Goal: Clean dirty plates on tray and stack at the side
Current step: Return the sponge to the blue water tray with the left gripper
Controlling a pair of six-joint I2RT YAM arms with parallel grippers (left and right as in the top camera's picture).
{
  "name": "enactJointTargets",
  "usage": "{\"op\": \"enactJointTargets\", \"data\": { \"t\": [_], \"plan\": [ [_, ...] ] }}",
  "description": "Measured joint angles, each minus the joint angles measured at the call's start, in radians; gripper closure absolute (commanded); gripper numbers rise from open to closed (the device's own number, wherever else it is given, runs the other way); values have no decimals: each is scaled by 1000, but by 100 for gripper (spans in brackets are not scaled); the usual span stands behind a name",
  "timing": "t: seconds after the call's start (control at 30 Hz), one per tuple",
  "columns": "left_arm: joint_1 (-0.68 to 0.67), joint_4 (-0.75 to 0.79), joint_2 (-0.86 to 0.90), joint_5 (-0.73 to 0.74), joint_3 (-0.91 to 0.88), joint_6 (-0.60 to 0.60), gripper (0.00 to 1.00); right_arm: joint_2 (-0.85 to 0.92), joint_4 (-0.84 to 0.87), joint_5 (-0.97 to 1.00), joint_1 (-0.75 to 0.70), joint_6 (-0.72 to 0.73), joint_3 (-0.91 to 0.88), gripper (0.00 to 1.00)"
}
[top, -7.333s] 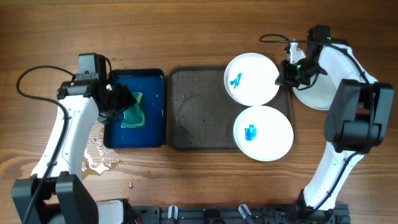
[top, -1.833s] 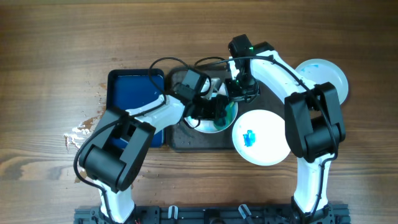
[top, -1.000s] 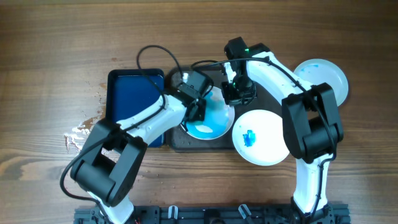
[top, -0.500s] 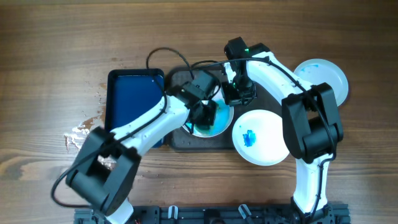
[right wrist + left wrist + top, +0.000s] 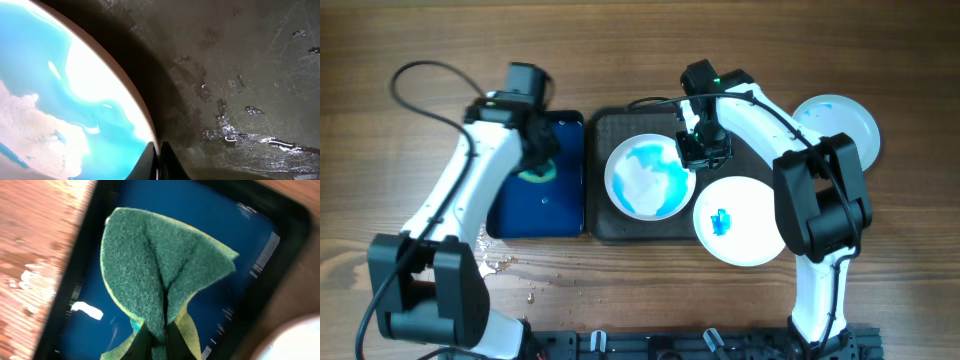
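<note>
Overhead, plates: Three white plates showed. The smeared plate (image 5: 650,180) lay on the grey tray (image 5: 616,128), washed over with blue. The spotted plate (image 5: 745,222) overlapped the tray's right edge, with a blue spot at its centre. The side plate (image 5: 835,122) sat on the wood to the right of the tray.
Overhead, trays: There were two, with the blue tray (image 5: 545,205) just left of the grey one.
Overhead, arms: There were two. The left gripper (image 5: 536,165) hung over the blue tray with one green sponge (image 5: 533,176). The right gripper (image 5: 696,158) sat at the smeared plate's right rim, over the grey tray.
Overhead only: Water spots (image 5: 485,262) lay on the table to the front-left of the blue tray.
Left wrist, grip: The fingers were pinched tight on the folded sponge (image 5: 150,280), above the blue tray's floor (image 5: 240,255).
Left wrist only: The sponge's yellow underside showed, and a sliver of white plate lay at the corner.
Right wrist, grip: The fingertips (image 5: 150,157) were closed together on the smeared plate's rim.
Right wrist only: Wet beads and streaks showed on the grey tray's surface (image 5: 240,75) beside the plate.
</note>
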Motion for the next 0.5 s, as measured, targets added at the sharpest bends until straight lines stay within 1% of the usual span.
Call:
{"op": "enactJointTargets", "data": {
  "t": [0.07,0.13,0.17,0.23,0.27,0.3,0.33,0.37,0.4,0.47,0.5],
  "plan": [
    [52,3,23,16,0,16,96,0,0,0,0,0,0,96],
    [92,4,102,29,0,32,95,0,0,0,0,0,0,96],
    [93,4,126,32,0,35,86,0,0,0,0,0,0,96],
    [91,3,170,41,0,44,47,0,0,0,0,0,0,96],
    [89,4,185,53,0,47,32,0,0,0,0,0,0,96],
    [89,4,185,60,0,51,27,0,0,0,0,0,0,96],
    [89,5,185,71,0,50,24,0,0,0,0,0,0,96],
    [89,5,185,80,0,52,25,0,0,0,0,0,0,96],
    [89,4,185,88,0,51,28,0,0,0,0,0,0,96],
    [89,-6,181,100,0,54,31,0,0,0,0,0,0,96],
    [89,-8,166,102,-1,53,35,0,2,0,0,0,0,95]
  ]
}}
